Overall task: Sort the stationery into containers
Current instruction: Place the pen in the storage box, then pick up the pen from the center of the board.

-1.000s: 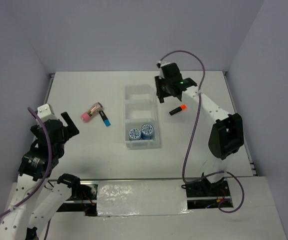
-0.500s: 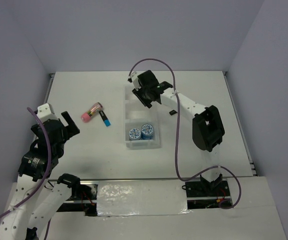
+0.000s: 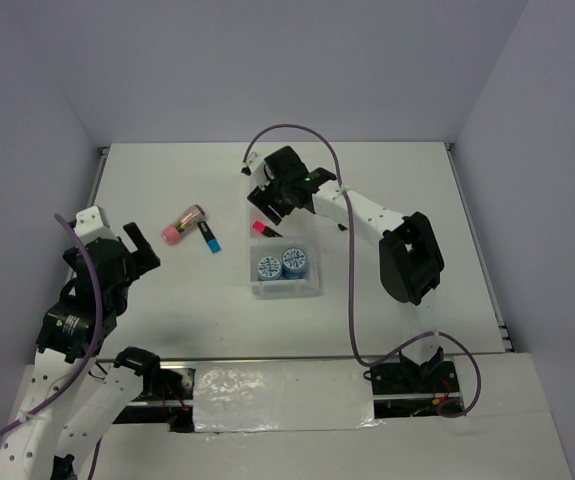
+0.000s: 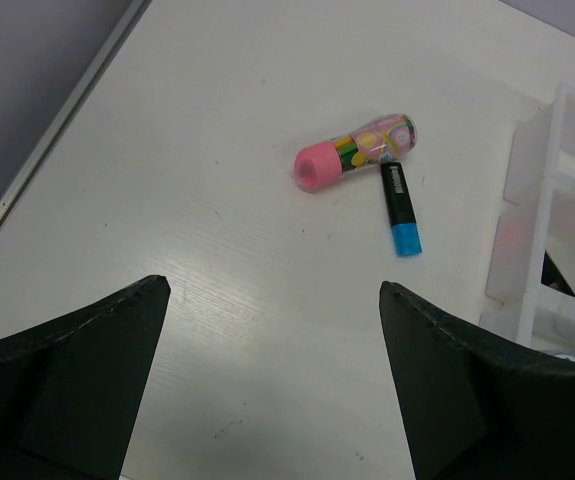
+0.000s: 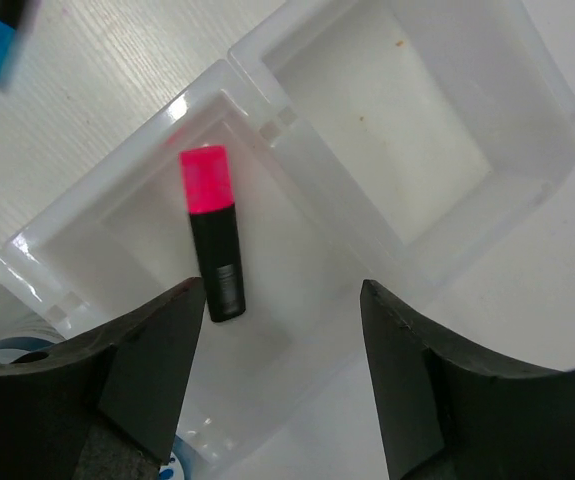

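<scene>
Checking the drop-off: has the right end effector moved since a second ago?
Yes. The right end effector has swung left, from beside the right wall of the tray to above its middle compartment.

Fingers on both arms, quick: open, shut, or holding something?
Left fingers: open, holding nothing.
Right fingers: open, holding nothing; the pink-capped marker lies in the tray below them.
</scene>
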`<state>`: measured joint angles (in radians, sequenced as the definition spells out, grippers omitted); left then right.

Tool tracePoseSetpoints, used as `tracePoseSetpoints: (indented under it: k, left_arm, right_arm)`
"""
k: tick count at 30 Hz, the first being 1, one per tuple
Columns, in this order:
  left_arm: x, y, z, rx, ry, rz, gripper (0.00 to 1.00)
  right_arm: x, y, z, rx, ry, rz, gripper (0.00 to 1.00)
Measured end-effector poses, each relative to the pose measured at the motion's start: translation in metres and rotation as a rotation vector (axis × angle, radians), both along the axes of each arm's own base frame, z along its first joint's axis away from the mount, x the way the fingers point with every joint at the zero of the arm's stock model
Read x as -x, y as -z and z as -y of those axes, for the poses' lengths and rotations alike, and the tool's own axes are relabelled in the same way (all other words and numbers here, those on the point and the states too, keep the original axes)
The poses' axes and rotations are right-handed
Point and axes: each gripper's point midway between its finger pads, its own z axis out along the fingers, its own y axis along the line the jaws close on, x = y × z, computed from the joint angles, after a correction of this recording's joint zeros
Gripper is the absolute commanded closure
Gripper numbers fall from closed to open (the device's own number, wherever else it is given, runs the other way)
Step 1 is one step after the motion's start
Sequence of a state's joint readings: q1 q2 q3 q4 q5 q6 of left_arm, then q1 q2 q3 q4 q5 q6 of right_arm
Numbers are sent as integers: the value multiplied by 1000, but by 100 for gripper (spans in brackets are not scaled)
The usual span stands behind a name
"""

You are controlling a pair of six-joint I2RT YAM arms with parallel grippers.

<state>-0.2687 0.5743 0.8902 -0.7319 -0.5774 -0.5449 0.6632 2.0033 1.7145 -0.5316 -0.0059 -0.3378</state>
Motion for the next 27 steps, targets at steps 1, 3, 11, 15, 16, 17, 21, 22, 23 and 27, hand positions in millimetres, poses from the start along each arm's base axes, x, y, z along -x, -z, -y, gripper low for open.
tracePoseSetpoints:
  k: [1, 3, 11, 15, 16, 17, 21, 22, 23, 27]
  left_arm:
    - [0, 0, 0, 0, 0, 0, 1]
    - [0, 0, 0, 0, 0, -1, 1]
    - [-18, 19, 12, -3, 23, -134, 1]
    - [-50, 37, 34, 59, 43, -233, 1]
    - [-58, 48, 40, 68, 46, -273, 1]
    - [-65, 56, 45, 79, 45, -300, 1]
    - [-95, 107, 74, 71, 50, -471, 2]
    - [-102, 118, 80, 70, 45, -505, 2]
    - [-111, 132, 87, 63, 42, -542, 2]
    - [-130, 177, 103, 55, 21, -642, 5]
  right_arm:
    - [1, 0, -1, -3, -3, -2, 29]
    - [1, 0, -2, -12, -1, -9, 29]
    - [16, -55, 0, -182, 114, 1, 0]
    - [48, -151, 23, -408, 232, 79, 0]
    - [60, -175, 31, -477, 258, 99, 0]
    - [71, -193, 38, -527, 275, 113, 0]
    - [116, -227, 71, -675, 341, 124, 0]
    - [126, -223, 76, -690, 352, 110, 0]
    - [135, -215, 82, -694, 367, 92, 0]
    - [164, -173, 100, -664, 410, 5, 0]
